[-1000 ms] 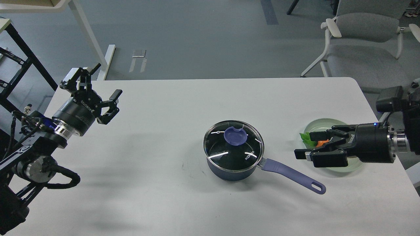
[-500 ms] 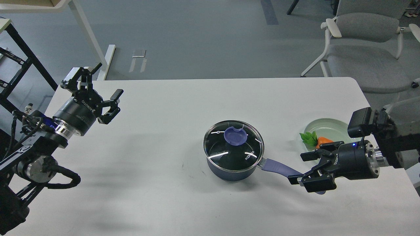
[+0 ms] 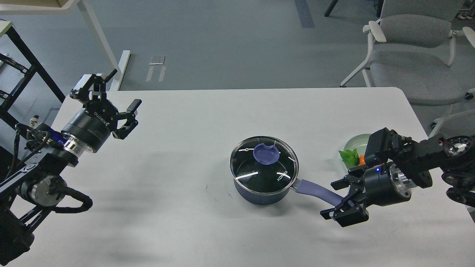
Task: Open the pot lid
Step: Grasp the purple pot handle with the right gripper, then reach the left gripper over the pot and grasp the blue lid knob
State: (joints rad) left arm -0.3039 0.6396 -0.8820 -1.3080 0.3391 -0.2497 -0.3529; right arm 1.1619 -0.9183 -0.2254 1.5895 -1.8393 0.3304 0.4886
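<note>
Right gripper parked around the pot handle, lid on the pot

The dark blue pot (image 3: pixel 264 174) sits about mid-tabletop (image 3: pixel 207 118) with its glass lid (image 3: pixel 264 165) seated flat on the rim and a purple knob (image 3: pixel 265 153) on top. Its purple handle (image 3: pixel 315 191) sticks out toward the right, and the right gripper (image 3: pixel 339 202) has its jaws spread apart on either side of the handle's far end; can't tell if they actually touch it. Behind that arm there's a green plate (image 3: pixel 355 142) with a leafy carrot-looking thing (image 3: pixel 350 157) on it. The left gripper (image 3: pixel 111 91) hangs over the far left of the tabletop, well away from the pot, jaws wide apart and holding nothing.
</note>
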